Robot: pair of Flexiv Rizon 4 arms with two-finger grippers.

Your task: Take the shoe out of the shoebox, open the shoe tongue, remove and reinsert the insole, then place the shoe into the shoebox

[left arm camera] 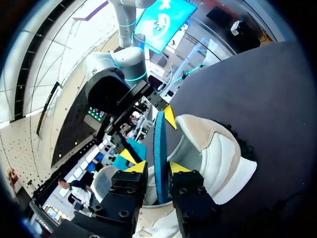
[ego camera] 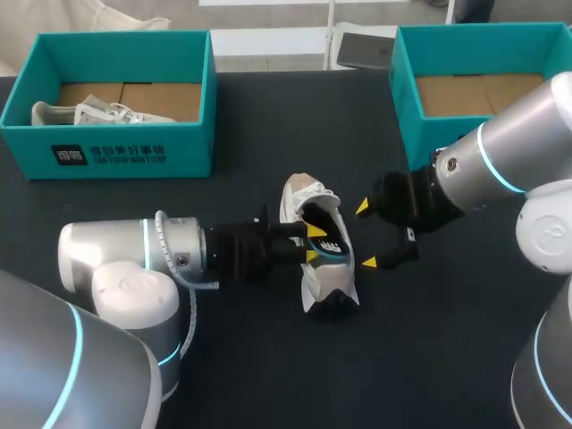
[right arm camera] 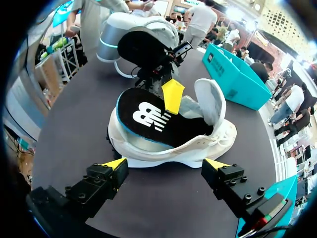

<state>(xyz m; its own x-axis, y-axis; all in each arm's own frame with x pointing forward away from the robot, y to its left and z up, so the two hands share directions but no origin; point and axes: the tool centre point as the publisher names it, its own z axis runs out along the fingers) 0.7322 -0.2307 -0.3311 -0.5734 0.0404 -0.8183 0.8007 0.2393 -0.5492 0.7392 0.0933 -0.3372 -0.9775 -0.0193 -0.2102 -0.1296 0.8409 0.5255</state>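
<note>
gripping the insole (right arm camera: 148, 116) by its edge, our left tool (ego camera: 313, 243) is clamped on it with one yellow tip on each face; the left wrist view shows the insole's blue rim standing between the fingers. we judge it is held this way so the thin sheet can slide along the shoe's length rather than buckle. the insole sits partly in the shoe (ego camera: 326, 279), its printed end raised above the opening; whether it is on its way out or back in we cannot tell. the shoe lies on the table (ego camera: 268, 375) between our two arms, out of both boxes, with the tongue (right arm camera: 210, 96) folded back, likely to keep the mouth wide for the insole. our right tool (ego camera: 365, 235) hangs just beside the shoe, fingers apart and nothing in them. in its wrist view the shoe lies ahead of the tips, near but not touching, well placed, we think, to steady it. one box (ego camera: 179, 143) stands at the table's far left and the other box (ego camera: 402, 107) at its far right, both well apart from the shoe.
</note>
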